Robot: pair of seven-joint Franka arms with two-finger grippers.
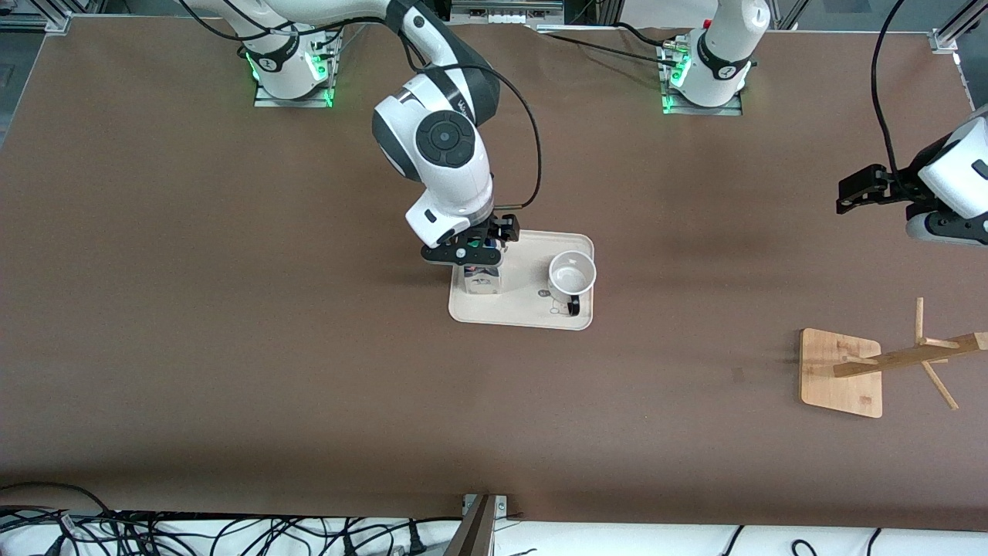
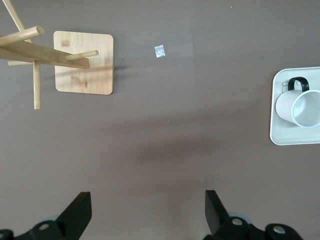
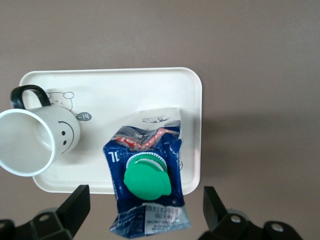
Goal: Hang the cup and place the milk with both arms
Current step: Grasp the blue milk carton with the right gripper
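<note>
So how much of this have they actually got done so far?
Nothing looks finished. The cup and the milk both stand on the tray. In hand: the right gripper hangs open right over the milk, fingers either side, not closed. The left gripper waits open above the table near the wooden rack, whose pegs are bare. Left: lifting and placing the milk, and hanging the cup.

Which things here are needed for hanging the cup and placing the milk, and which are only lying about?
For the job:
cup, on the tray
milk, on the tray
wooden rack
right gripper, open over the milk
left gripper, open, waiting

Lying about:
small scrap on the table
</note>
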